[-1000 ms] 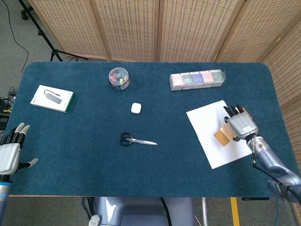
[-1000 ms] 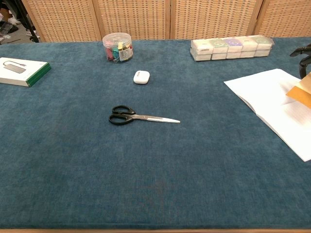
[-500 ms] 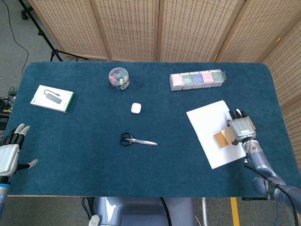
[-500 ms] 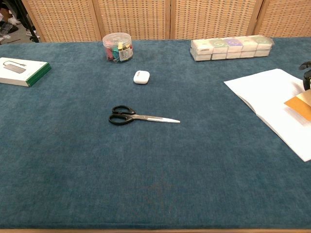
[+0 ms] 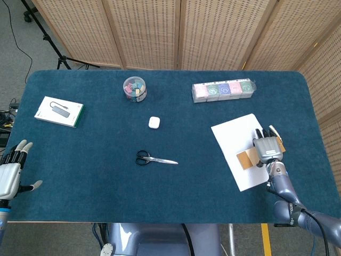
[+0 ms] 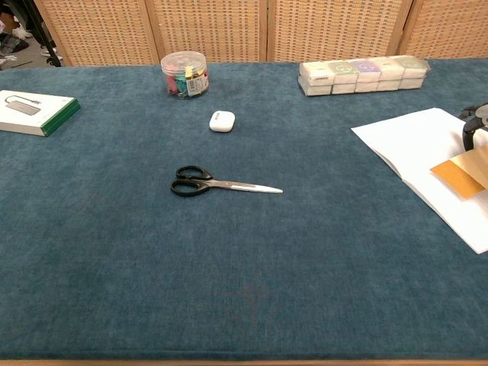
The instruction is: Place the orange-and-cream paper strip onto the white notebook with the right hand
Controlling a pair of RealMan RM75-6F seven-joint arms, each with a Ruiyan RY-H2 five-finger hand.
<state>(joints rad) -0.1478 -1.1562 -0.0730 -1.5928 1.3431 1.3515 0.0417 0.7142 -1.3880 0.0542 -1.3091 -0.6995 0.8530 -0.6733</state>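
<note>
Since the earlier frames, we noted that the right robot hand [image 5: 267, 148] had shifted leftward and nearer the front edge over the white notebook [image 5: 235, 140], carrying the orange-and-cream paper strip [image 5: 246, 159] further onto the page. Everything else kept its position.

Head view: the right robot hand lay palm-down on the right part of the notebook, fingers pointing toward the far side. The strip's orange end stuck out from under the hand on its left side and lay on the white page; an orange-brown end showed at the hand's right. We could not tell whether the fingers clamped the strip or only pressed on it. The left robot hand [image 5: 11, 172] sat at the worktop's [image 5: 106, 186] front-left corner, fingers apart, holding nothing. Scissors [image 5: 154, 158] lay near the middle, a small white case [image 5: 154, 122] beyond them, a clear jar of clips [image 5: 135, 87] further back, a row of boxed packs [image 5: 224, 90] at back right, and a flat white box [image 5: 59, 111] at left.

Chest view: only a dark edge of the right robot hand [image 6: 476, 131] showed at the frame's right border. The strip's orange end [image 6: 456, 178] rested on the notebook [image 6: 415, 143]. Scissors [image 6: 219, 183] lay centrally on the worktop [image 6: 229, 290].
</note>
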